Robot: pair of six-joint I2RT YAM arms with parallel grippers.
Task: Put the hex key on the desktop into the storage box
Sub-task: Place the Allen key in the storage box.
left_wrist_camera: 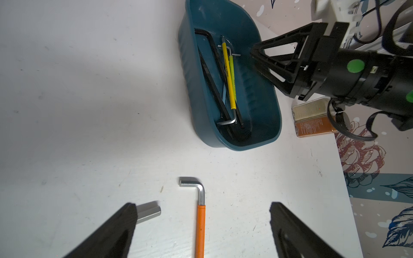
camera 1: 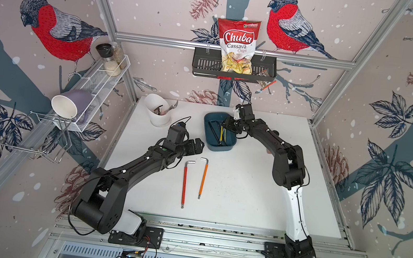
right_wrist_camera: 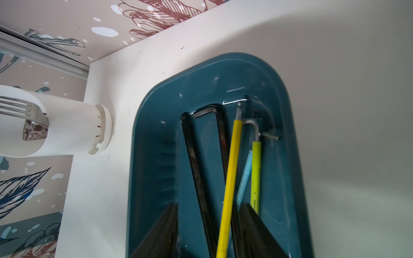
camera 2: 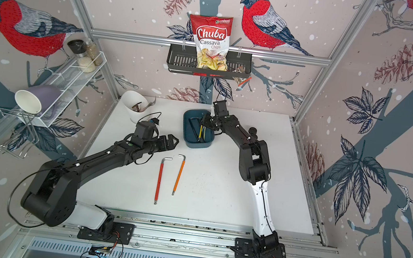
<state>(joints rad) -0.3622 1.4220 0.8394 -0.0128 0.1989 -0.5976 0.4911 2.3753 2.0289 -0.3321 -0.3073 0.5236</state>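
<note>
See right gripper (right_wrist_camera: 209, 205) jaws parted over storage box (right_wrist_camera: 143, 134), yellow hex key (right_wrist_camera: 232, 160) lying inside; left gripper (left_wrist_camera: 202, 205) spread wide above orange hex key (left_wrist_camera: 200, 227) on desktop (left_wrist_camera: 89, 111).

The box (camera 1: 217, 147) sits toward the back of the table (camera 1: 245, 195), several keys (left_wrist_camera: 228, 73) in it, the cup (camera 1: 159, 117) to its left. Before the box the left key (camera 1: 184, 184) and right key (camera 1: 203, 178) lie side by side, apart, on the table
</note>
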